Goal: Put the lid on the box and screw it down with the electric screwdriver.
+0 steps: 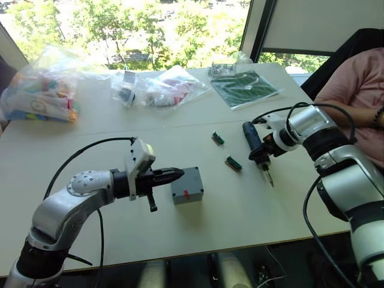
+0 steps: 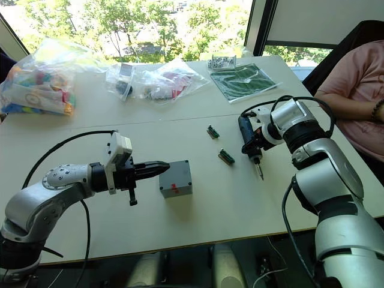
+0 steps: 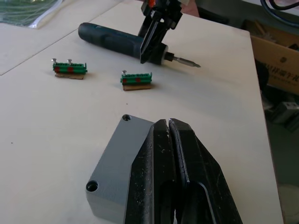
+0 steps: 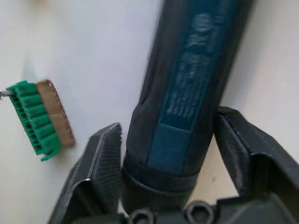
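The shallow grey plastic lid (image 3: 122,154) is already seated on the small square grey plastic box (image 1: 188,191), screw holes showing at two corners. The left gripper (image 3: 169,140), fingers pressed together and empty, is held in the air close by the box, not touching the lid. The slim black and dark-blue electric screwdriver (image 1: 257,147) is straddled by the right gripper (image 4: 170,154), fingers either side of the barrel, the tool lying on the white table (image 1: 120,222) beside two green connectors (image 1: 233,162). The screwing appears not yet begun.
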Controlling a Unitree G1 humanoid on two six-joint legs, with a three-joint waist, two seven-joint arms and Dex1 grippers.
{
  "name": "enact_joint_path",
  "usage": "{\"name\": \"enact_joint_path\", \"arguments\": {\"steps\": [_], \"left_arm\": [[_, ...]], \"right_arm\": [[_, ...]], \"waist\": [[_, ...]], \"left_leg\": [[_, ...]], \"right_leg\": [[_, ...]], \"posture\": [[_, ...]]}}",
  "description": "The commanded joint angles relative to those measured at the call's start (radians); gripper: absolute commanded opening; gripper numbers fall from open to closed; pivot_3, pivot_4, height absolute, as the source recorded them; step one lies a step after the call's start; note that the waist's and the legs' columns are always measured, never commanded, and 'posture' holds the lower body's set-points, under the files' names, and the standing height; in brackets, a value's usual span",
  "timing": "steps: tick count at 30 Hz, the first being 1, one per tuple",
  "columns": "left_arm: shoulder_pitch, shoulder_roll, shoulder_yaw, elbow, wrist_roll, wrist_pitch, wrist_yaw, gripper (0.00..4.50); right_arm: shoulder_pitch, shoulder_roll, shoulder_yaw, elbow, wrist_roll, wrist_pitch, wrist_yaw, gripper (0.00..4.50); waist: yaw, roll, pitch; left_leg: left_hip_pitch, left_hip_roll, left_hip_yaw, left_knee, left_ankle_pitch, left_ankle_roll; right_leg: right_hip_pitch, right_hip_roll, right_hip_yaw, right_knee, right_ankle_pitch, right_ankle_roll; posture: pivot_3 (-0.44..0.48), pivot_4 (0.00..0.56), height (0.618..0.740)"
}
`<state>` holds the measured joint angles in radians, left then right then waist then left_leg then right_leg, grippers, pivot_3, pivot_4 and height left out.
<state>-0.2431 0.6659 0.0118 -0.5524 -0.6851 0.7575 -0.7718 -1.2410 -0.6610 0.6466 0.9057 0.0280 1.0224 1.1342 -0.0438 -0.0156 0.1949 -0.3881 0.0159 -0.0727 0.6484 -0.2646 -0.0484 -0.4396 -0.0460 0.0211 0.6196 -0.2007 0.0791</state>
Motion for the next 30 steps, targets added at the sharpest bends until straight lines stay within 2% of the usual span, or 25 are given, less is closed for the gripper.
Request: {"name": "enact_joint_path", "arguments": {"steps": [1,4,8,13,14,17,19,22,25,30], "left_arm": [[-0.014,-0.009,-0.006,-0.012,0.005,-0.021,0.006,0.00],[-0.014,-0.014,-0.006,-0.007,0.009,-0.024,0.011,0.00],[-0.006,-0.007,0.003,0.007,0.016,-0.031,0.001,0.00],[-0.017,0.008,0.027,0.048,0.015,-0.036,-0.025,0.00],[-0.022,0.012,0.035,0.060,0.010,-0.035,-0.032,0.00],[-0.087,0.031,0.026,0.127,0.014,-0.025,-0.073,0.00],[-0.118,0.047,0.000,0.160,0.024,-0.023,-0.112,0.00],[-0.163,0.068,-0.066,0.204,0.061,-0.035,-0.174,0.00],[-0.193,0.072,-0.110,0.246,0.105,-0.063,-0.212,0.00],[-0.237,0.043,-0.167,0.303,0.158,-0.101,-0.237,0.00]], "right_arm": [[0.012,-0.007,0.037,0.037,-0.069,-0.033,0.077,1.88],[-0.037,0.008,-0.070,0.103,-0.071,-0.067,-0.008,1.88],[-0.153,0.032,-0.300,0.172,-0.017,-0.179,-0.259,1.88],[-0.225,0.039,-0.599,0.064,0.132,-0.193,-0.380,1.88],[-0.199,0.044,-0.662,-0.014,0.169,-0.200,-0.406,1.88],[-0.070,0.122,-1.045,-0.398,0.384,-0.030,-0.629,1.88],[0.060,0.214,-1.146,-0.694,0.492,-0.018,-0.675,1.88],[0.241,0.375,-1.205,-1.055,0.628,-0.001,-0.767,1.88],[0.363,0.453,-1.171,-1.207,0.661,0.042,-0.855,1.88],[0.568,0.535,-1.029,-1.418,0.703,-0.008,-0.860,1.88]], "waist": [[0.002,0.000,0.000],[0.003,0.000,0.000],[-0.001,0.002,0.001],[-0.010,0.008,0.005],[-0.011,0.008,0.005],[0.000,0.008,0.005],[0.007,0.008,0.005],[0.011,0.008,0.005],[0.005,0.008,0.005],[-0.002,0.008,0.005]], "left_leg": [[0.000,0.000,0.000,0.000,0.000,0.000],[0.000,0.000,0.000,0.000,0.000,0.000],[0.000,-0.001,0.000,0.001,0.000,0.000],[-0.002,0.000,0.002,-0.003,0.000,0.000],[-0.002,0.000,0.002,-0.003,0.000,0.000],[-0.002,0.000,0.001,-0.004,0.000,0.000],[-0.003,0.000,0.000,-0.002,0.000,0.000],[-0.003,0.000,-0.001,-0.002,0.000,0.000],[-0.003,-0.001,0.000,-0.001,0.000,0.000],[-0.001,0.000,0.000,-0.001,0.000,0.000]], "right_leg": [[0.000,0.000,0.000,0.000,0.001,0.001],[0.000,0.000,0.000,0.000,0.001,0.001],[0.000,-0.001,0.001,0.000,0.000,0.000],[-0.005,0.001,0.003,0.001,0.002,0.003],[-0.005,0.001,0.003,0.001,0.002,0.003],[-0.005,0.002,0.002,0.001,0.002,0.004],[-0.004,0.001,0.001,0.001,0.002,0.004],[-0.003,0.000,0.001,-0.001,0.002,0.004],[-0.003,-0.001,0.002,0.000,0.002,0.005],[-0.003,0.000,0.002,0.002,0.001,0.001]], "posture": [[0.000,0.150,0.740],[0.000,0.150,0.740],[0.000,0.150,0.740],[0.000,0.150,0.740],[0.000,0.150,0.740],[0.000,0.150,0.740],[0.000,0.150,0.740],[0.000,0.150,0.740],[0.000,0.150,0.740],[0.000,0.150,0.740]]}}
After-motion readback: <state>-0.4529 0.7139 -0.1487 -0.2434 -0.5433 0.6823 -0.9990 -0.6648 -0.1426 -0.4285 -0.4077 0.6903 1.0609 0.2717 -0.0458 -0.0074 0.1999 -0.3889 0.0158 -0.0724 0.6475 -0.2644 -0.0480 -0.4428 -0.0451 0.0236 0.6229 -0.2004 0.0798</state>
